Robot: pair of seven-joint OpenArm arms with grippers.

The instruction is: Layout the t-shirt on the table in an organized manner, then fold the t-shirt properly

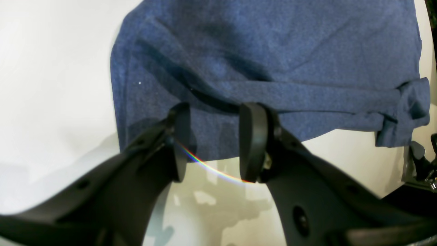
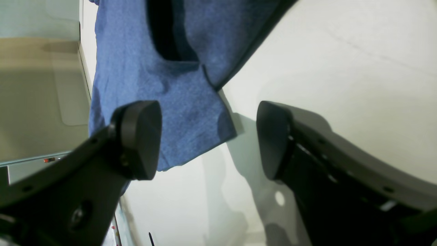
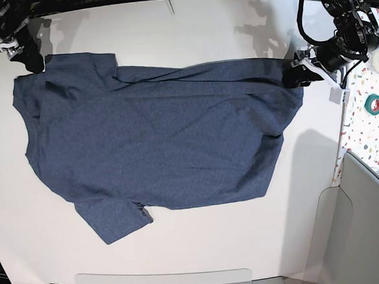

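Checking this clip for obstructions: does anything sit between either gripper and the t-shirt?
Nothing visible does. The left gripper and the right gripper are both open directly at the t-shirt's edges, with only bare table around.

The t-shirt [image 3: 157, 151] is showing a dark heathered navy blue across the middle of the base view, looking a brighter, mottled blue in the upper part of both wrist views, with no lettering on the face that is showing. The surface [image 3: 203, 245] under it is reading plain matte white, while a speckled strip [image 3: 374, 135] with red, blue and green flecks is running along the right edge. Both sets of fingers [image 1: 251, 143] are appearing matte black.
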